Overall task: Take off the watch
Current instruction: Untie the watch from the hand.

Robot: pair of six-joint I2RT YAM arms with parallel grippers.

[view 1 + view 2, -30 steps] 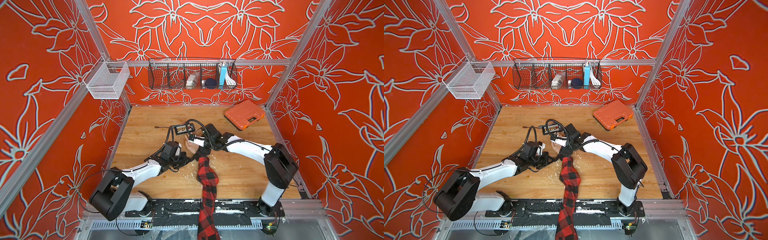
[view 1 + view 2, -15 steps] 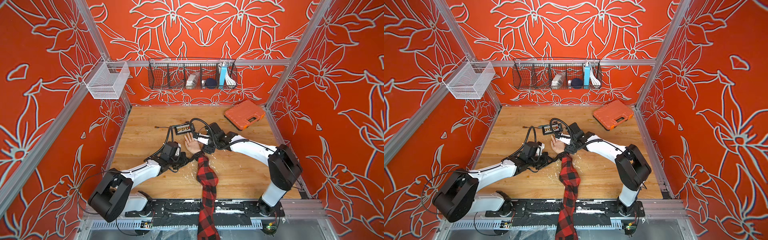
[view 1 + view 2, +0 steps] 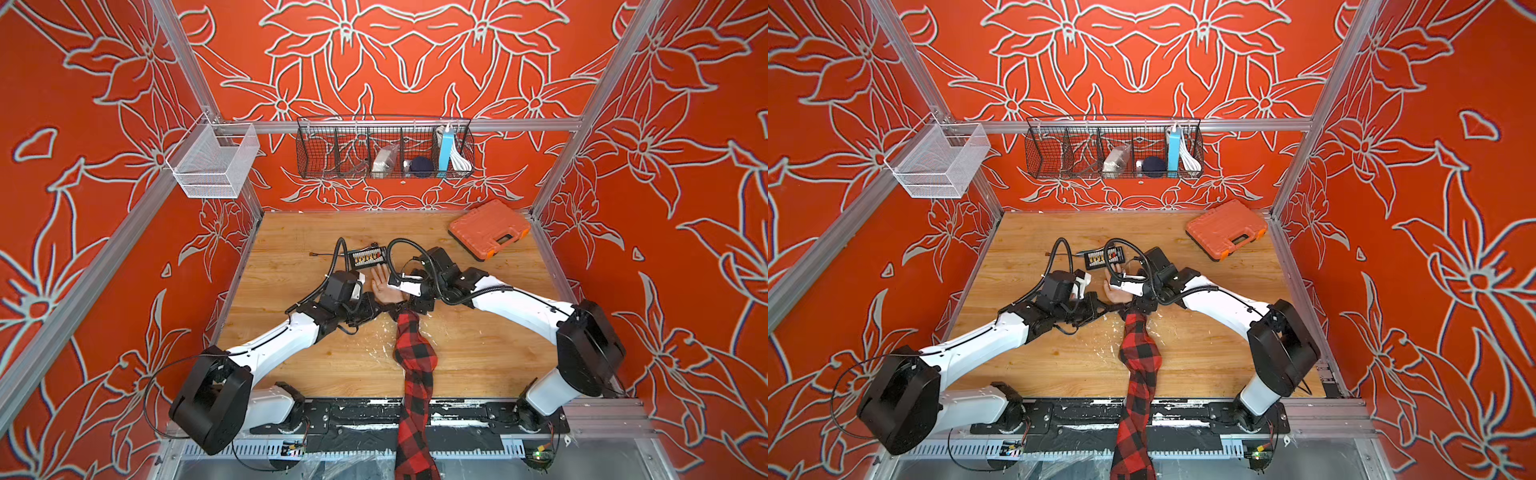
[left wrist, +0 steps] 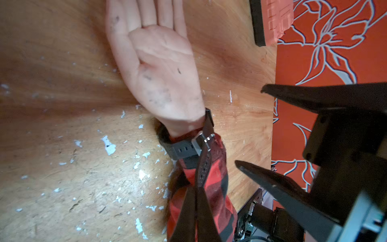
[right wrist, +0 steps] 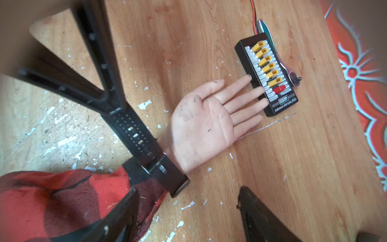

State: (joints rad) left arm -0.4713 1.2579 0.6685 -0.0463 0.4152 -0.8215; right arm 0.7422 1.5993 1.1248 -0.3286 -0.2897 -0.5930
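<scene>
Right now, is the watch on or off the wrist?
On. The watch wraps the wrist, its holed tail through the silver buckle.

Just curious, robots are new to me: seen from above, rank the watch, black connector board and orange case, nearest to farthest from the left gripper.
1. The watch, on the wrist, strap pinched by the left gripper.
2. The black connector board, farther back.
3. The orange case, back right corner.

Only one bit of print can really be made out: white lettering on the end of the black board (image 5: 267, 75), read as roughly "balanced charging plate", pretty blurry tbh. Tiny marks are printed on its yellow connectors (image 5: 265, 60), but they can't be read.
</scene>
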